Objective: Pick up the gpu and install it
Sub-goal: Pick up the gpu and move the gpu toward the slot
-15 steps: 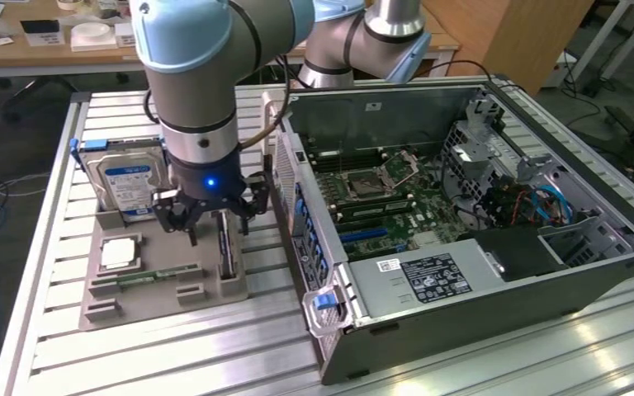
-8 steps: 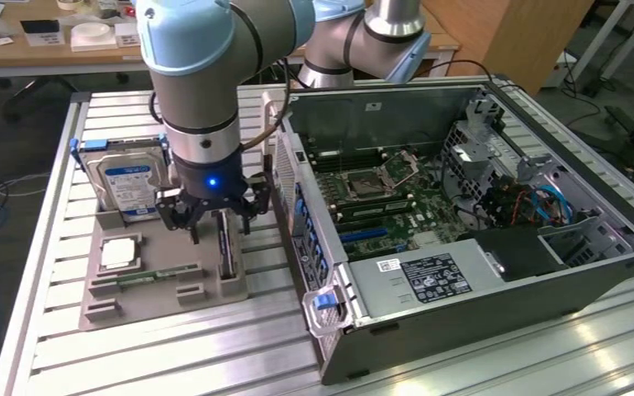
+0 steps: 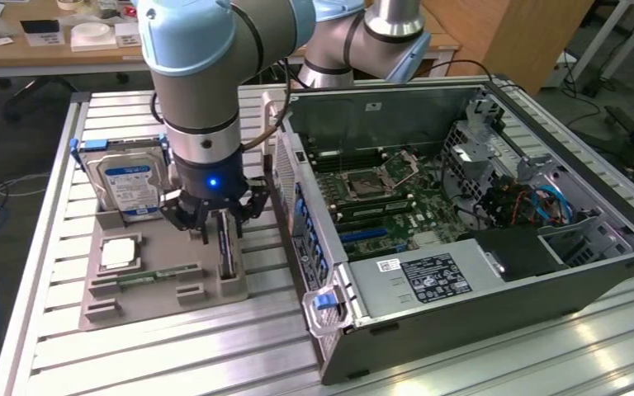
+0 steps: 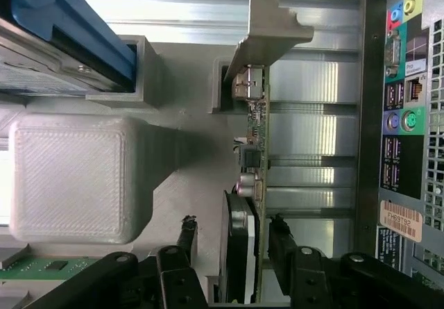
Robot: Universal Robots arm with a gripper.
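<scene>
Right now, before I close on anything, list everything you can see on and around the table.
gpu: one, green board with silver bracket, standing on edge in a tray slot next to the case.
hard drive: one, silver with blue-white label, upright at the tray's back.
memory stick: one, green, flat on the tray.
square chip: one, silver, flat on the tray.
tray: one, grey, at the exterior view's left.
computer case: one, black, side open, at the exterior view's right.
table: one, silver slatted metal, under everything.
arm: one, light blue and grey, above the tray.
gripper: one, black, open, straddling the gpu.
</scene>
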